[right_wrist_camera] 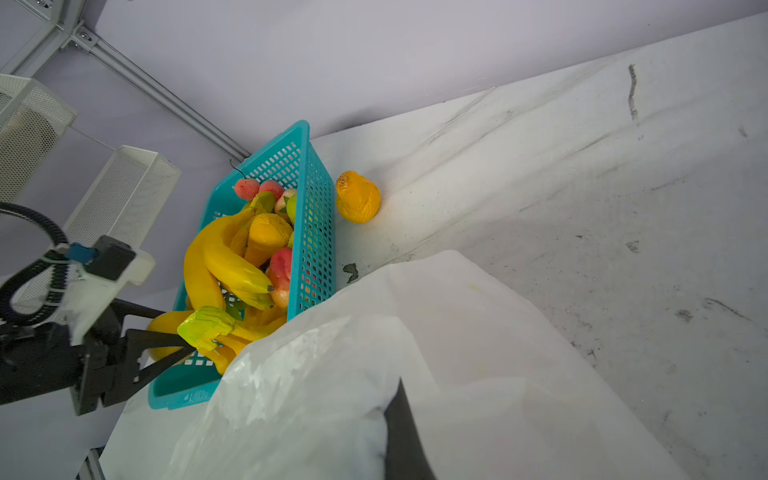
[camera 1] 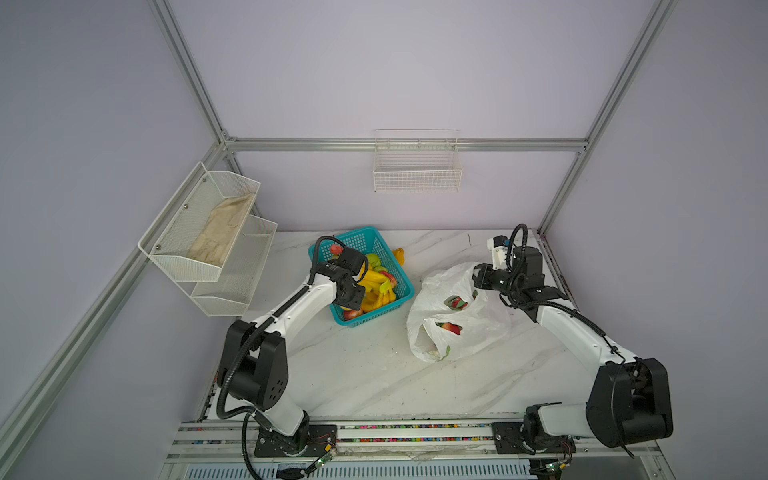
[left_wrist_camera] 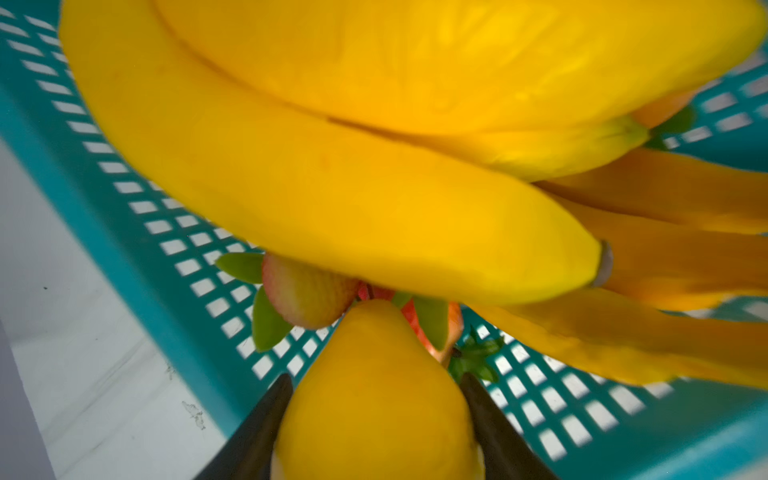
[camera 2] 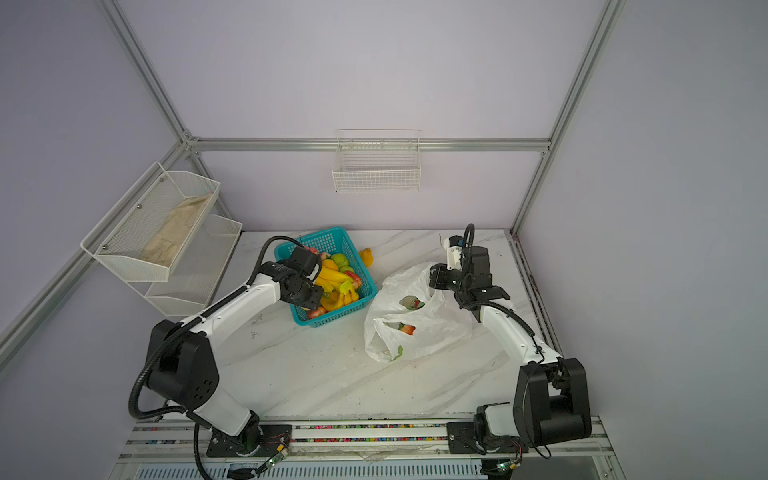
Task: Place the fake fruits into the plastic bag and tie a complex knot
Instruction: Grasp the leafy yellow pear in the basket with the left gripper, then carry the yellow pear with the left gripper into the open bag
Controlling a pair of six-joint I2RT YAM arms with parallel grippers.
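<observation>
The teal basket (camera 1: 361, 239) (camera 2: 328, 237) holds fake fruits: yellow bananas (left_wrist_camera: 332, 199) (camera 1: 376, 282), red and green pieces. My left gripper (left_wrist_camera: 374, 376) (camera 1: 363, 297) reaches down into it. Its jaws press both sides of a yellow pear-shaped fruit (left_wrist_camera: 374, 415). The plastic bag (camera 1: 457, 316) (camera 2: 415, 324) (right_wrist_camera: 374, 353) lies to the right with its mouth open. Inside it show a pink-green fruit (camera 1: 457, 302) and a red one (camera 1: 451, 328). My right gripper (camera 1: 478, 276) (camera 2: 434, 276) (right_wrist_camera: 397, 399) is shut on the bag's far rim and holds it up. No knot is in view.
An orange fruit (camera 1: 399, 254) (right_wrist_camera: 357, 202) lies on the marble table to the right of the basket. A white mesh shelf with a beige cloth (camera 1: 220, 232) hangs on the left wall. A wire basket (camera 1: 417, 166) hangs on the back wall. The arms' rail (camera 1: 415, 432) runs along the front edge.
</observation>
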